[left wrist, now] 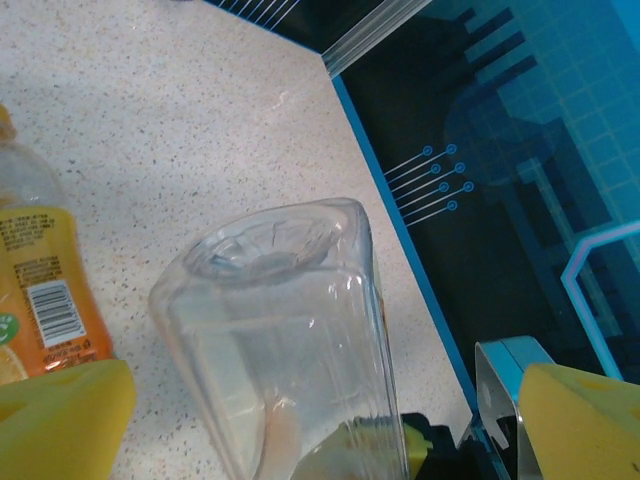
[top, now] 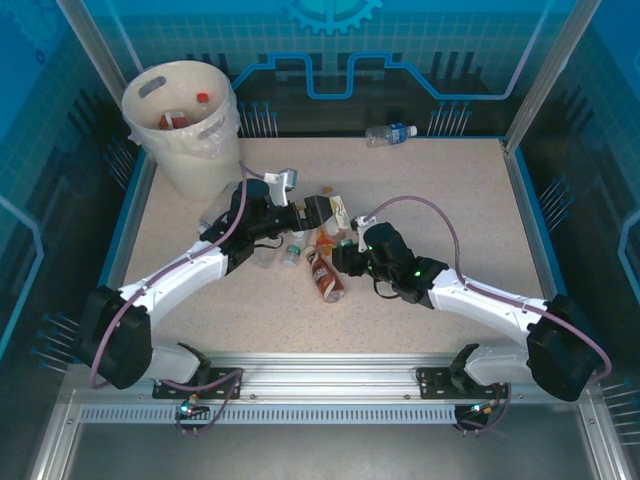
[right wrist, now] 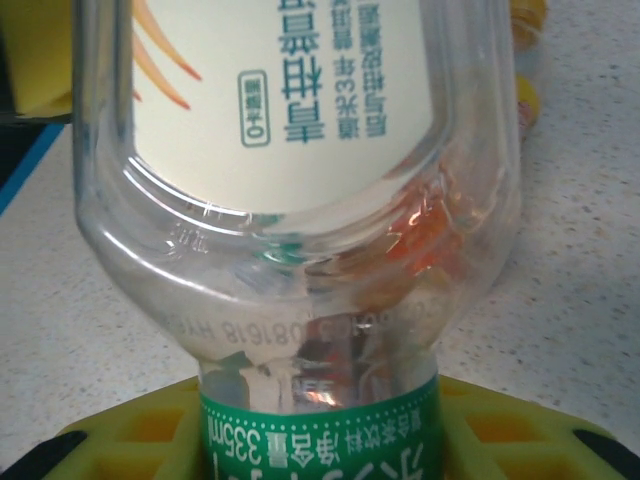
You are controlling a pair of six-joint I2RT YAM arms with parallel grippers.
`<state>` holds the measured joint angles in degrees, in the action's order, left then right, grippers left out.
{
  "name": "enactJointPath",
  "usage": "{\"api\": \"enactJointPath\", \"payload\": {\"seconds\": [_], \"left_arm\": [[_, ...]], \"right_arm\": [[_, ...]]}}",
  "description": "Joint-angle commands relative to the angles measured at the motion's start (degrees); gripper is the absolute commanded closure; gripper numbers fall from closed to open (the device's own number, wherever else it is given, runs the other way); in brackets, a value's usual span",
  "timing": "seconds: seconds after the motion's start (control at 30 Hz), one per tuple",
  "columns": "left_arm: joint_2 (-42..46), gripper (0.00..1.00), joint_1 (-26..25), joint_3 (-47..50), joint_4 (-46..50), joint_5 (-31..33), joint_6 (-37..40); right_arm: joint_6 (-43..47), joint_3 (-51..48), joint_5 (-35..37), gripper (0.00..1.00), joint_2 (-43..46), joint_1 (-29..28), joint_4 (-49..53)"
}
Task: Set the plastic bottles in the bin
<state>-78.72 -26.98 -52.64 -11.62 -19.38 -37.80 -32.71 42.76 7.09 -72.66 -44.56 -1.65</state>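
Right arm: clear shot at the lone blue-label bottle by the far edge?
Likely yes: bare table between the right gripper and that blue-label bottle, but a green-banded bottle sits at the gripper's fingers.

Your bin [top: 200, 165], a tall cream bucket, stands upright at the far left corner of the table [top: 460, 210], a red-capped bottle [top: 203, 98] inside. Mid-table you have a heap of bottles [top: 325, 280] lying on their sides, one orange-red. A blue-labelled bottle [top: 390, 133] lies alone at the far edge. The white-labelled clear bottle [right wrist: 300, 150] carries green print.
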Motion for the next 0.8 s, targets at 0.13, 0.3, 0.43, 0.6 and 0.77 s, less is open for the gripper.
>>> {"api": "enactJointPath", "payload": {"seconds": [0.13,0.3,0.43,0.6,0.77], "left_arm": [[-1.76,0.01,-1.56,0.54,-2.5,1.94,-0.97],[-3.09,0.02,-2.54,-0.61,-1.08,2.68,-1.15],[-3.54,0.09,-3.05,-0.97,0.01,4.42,-1.21],[-3.48,0.28,-3.08,-0.97,-0.34,4.69,-1.42],[-3.2,0.44,-3.08,-0.97,0.03,5.57,-0.96]], "right_arm": [[1.68,2.99,-6.64,0.73,0.77,0.5,-5.2],[3.33,4.37,-6.91,0.72,-0.1,-0.01,-4.76],[6.82,6.33,-4.88,0.72,-1.05,-1.09,-2.56],[8.48,7.33,-5.49,0.7,-2.13,-1.56,-0.89],[9.46,8.98,-6.53,0.64,-2.34,-1.59,0.99]]}}
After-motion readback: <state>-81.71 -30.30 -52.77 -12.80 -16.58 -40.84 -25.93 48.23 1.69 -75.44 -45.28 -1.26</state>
